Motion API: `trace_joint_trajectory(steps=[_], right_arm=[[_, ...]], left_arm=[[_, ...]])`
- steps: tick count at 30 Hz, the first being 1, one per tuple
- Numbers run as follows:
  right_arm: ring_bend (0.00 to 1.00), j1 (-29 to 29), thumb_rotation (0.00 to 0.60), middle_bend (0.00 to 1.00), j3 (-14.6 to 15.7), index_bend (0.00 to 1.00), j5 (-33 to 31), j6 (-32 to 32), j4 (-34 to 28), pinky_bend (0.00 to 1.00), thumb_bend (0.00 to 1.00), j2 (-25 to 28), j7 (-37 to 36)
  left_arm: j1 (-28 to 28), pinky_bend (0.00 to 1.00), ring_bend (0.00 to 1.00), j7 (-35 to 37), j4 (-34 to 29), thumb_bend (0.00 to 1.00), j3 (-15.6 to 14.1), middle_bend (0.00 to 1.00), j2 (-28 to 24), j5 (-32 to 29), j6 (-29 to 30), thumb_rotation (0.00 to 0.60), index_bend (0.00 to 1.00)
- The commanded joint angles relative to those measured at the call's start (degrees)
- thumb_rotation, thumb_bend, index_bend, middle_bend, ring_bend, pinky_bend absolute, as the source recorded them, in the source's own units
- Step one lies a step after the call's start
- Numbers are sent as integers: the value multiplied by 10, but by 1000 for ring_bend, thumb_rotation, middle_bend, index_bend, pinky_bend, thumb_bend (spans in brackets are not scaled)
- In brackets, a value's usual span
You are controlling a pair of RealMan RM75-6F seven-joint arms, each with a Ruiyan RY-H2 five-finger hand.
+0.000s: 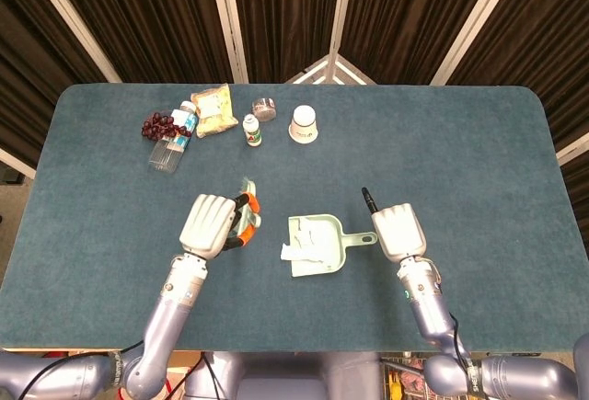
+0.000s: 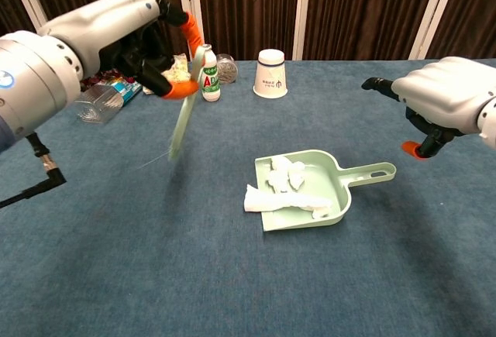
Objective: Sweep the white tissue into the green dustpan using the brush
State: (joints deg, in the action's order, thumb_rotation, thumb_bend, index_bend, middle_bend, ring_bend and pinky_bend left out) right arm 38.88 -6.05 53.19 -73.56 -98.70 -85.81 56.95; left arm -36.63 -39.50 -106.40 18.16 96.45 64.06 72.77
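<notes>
This looks like a robotics lab or recording booth, not a home. A tabletop covered in teal carpet-like cloth stands before dark pleated curtains divided by pale slanted posts. Assorted props, a paper cup among them, cluster toward 11 o'clock.

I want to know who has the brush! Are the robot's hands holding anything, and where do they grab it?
The left hand holds the brush by its upper handle end, bristles hanging down. The right hand holds nothing; the green dustpan lies free on the table.
</notes>
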Motion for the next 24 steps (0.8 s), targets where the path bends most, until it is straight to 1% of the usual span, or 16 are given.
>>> trace_joint_trajectory(steps=[1, 3, 4, 6, 8, 9, 10, 11, 13, 15, 16, 19, 24], right_arm=[[777, -1, 600, 806, 2, 0, 2, 0, -5, 838, 385, 3, 0], [777, -3, 600, 806, 4, 0, 3, -1, -6, 838, 385, 4, 0], [776, -3, 600, 806, 5, 0, 3, -1, -6, 838, 386, 4, 0], [776, -3, 600, 806, 5, 0, 3, -2, -7, 838, 386, 4, 0], [776, -3, 600, 806, 4, 0, 2, -1, -7, 838, 385, 4, 0], [776, -3, 600, 806, 4, 0, 2, -1, -7, 838, 386, 4, 0], [776, -3, 600, 806, 3, 0, 2, -1, -8, 838, 386, 3, 0], [776, -2, 600, 806, 2, 0, 1, -1, -8, 838, 386, 3, 0], [777, -2, 600, 806, 2, 0, 1, -1, -9, 838, 385, 3, 0], [776, -2, 600, 806, 2, 0, 2, -2, -10, 838, 385, 2, 2], [776, -1, 600, 806, 2, 0, 3, -3, -12, 838, 385, 2, 3], [776, -1, 600, 806, 2, 0, 4, -5, -17, 838, 386, 3, 4], [776, -3, 600, 806, 2, 0, 9, -12, -29, 838, 386, 9, 6]], left_arm=[[-11, 1000, 999, -109, -55, 631, -14, 1000, -51, -94, -10, 600, 775], [-20, 1000, 999, -175, -66, 631, -24, 1000, -67, -138, 5, 600, 775], [-23, 1000, 999, -196, -71, 631, -26, 1000, -70, -153, 12, 600, 774], [-35, 1000, 997, -253, -83, 630, -29, 999, -79, -201, 30, 600, 760], [-46, 1000, 989, -288, -94, 608, -28, 987, -89, -240, 42, 600, 695], [-51, 1000, 981, -299, -100, 556, -25, 969, -93, -256, 47, 600, 608], [-54, 1000, 976, -304, -102, 508, -23, 955, -95, -264, 50, 600, 546], [-58, 1000, 970, -306, -106, 436, -21, 936, -99, -272, 53, 600, 460], [-60, 1000, 961, -297, -110, 253, -16, 903, -103, -281, 56, 600, 272], [-61, 1000, 959, -281, -113, 140, -11, 895, -108, -285, 58, 600, 188], [-61, 1000, 959, -273, -114, 99, -9, 893, -111, -284, 60, 600, 168], [-57, 1000, 959, -247, -117, 61, -11, 894, -122, -271, 61, 600, 131], [-44, 1000, 959, -197, -128, 60, -12, 898, -146, -250, 65, 600, 85]])
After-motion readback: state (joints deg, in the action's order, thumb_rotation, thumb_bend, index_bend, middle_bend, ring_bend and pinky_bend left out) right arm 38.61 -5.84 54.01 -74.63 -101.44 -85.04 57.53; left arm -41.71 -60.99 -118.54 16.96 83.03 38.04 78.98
